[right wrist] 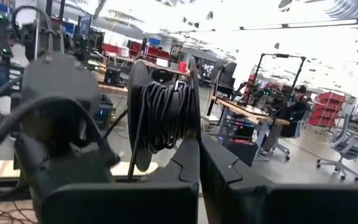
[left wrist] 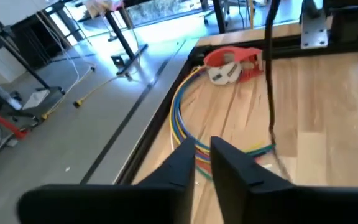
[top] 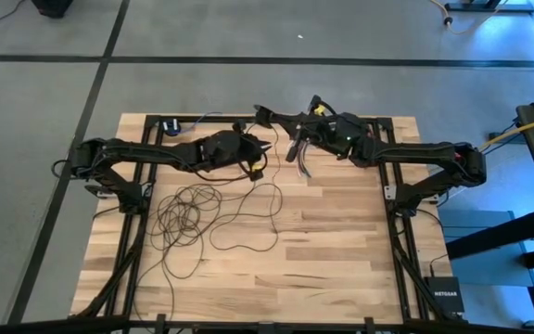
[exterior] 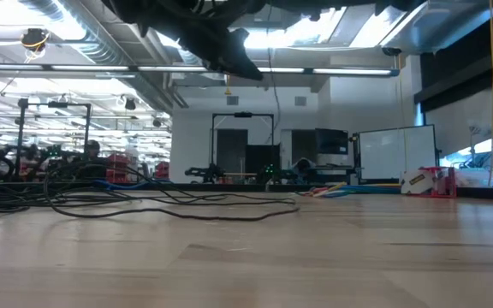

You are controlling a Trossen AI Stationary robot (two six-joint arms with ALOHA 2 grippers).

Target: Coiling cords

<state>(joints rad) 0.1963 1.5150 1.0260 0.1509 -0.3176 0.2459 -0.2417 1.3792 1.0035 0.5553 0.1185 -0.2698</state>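
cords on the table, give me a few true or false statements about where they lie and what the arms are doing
1. The cords lie in loose loops on the table's left half in the high view. True.
2. The right gripper rests flat on the table near its front edge. False: it is raised, near the far edge.
3. In the right wrist view a spool wound with dark cord shows beyond that arm's jaws. True.
4. The left gripper is parked off the table's left side. False: it is over the table, near the middle of its far part.
5. The cords are gathered into one tight, neat coil. False: they sprawl in uneven loops.
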